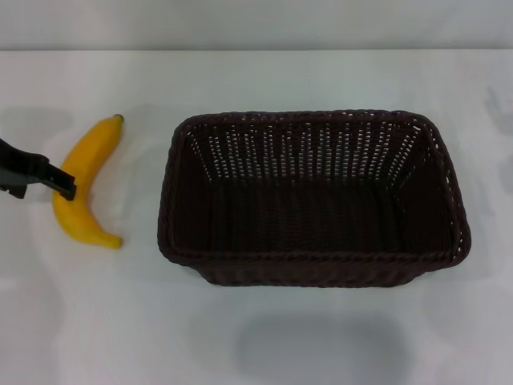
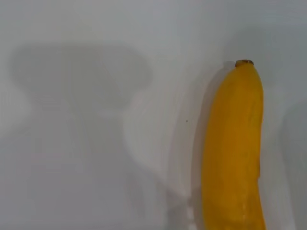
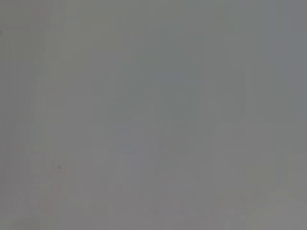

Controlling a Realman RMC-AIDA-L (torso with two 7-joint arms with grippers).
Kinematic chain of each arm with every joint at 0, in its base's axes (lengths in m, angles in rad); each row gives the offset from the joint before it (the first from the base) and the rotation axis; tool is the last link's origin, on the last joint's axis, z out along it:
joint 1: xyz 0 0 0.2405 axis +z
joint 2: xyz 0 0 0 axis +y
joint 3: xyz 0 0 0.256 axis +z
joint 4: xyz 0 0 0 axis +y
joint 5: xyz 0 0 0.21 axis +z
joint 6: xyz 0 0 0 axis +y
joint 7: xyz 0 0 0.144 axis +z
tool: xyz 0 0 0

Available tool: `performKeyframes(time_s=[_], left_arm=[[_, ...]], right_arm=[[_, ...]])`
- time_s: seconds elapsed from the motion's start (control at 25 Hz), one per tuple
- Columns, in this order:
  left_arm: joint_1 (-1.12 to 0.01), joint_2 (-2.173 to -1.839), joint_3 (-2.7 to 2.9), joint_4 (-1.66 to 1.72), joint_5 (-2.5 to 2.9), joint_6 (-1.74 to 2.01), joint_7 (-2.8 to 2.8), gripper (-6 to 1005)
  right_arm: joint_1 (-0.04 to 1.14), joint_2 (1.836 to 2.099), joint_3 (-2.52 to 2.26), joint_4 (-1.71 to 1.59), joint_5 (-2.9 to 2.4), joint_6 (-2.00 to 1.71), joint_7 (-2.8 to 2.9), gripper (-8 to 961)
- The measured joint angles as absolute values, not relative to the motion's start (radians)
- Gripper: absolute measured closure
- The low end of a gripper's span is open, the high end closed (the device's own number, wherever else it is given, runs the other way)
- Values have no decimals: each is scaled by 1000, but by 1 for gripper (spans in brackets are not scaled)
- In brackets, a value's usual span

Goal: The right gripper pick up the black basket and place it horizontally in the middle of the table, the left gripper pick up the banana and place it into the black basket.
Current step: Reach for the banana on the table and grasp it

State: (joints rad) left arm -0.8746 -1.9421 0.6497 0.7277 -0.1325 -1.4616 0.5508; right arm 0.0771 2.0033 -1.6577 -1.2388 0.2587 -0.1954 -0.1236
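Note:
The black basket [image 1: 313, 196] lies lengthwise across the middle of the white table [image 1: 264, 337], open side up and empty. The yellow banana [image 1: 86, 180] lies on the table to the basket's left, its dark tip pointing away from me. It also shows in the left wrist view [image 2: 235, 148], lying on the white tabletop. My left gripper [image 1: 56, 183] comes in from the left edge of the head view, its black fingertip at the banana's middle. My right gripper is out of view; the right wrist view shows only a blank grey surface.
A grey wall [image 1: 256, 24] runs along the table's far edge. Bare tabletop lies in front of the basket and to its right.

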Motion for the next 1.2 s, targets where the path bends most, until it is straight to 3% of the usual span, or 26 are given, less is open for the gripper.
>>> performKeyframes(time_s=[0.52,1.2], left_arm=[[-875,-1971,663,731,-184,-1404,538,144],[-893,-1975,669,704,-162,-1389,525,203]], right_arm=[[81,2003,-1635,-1208,257,-209,-125,231],[92,2002,-1615,-1200,259,-208,-125,231]])
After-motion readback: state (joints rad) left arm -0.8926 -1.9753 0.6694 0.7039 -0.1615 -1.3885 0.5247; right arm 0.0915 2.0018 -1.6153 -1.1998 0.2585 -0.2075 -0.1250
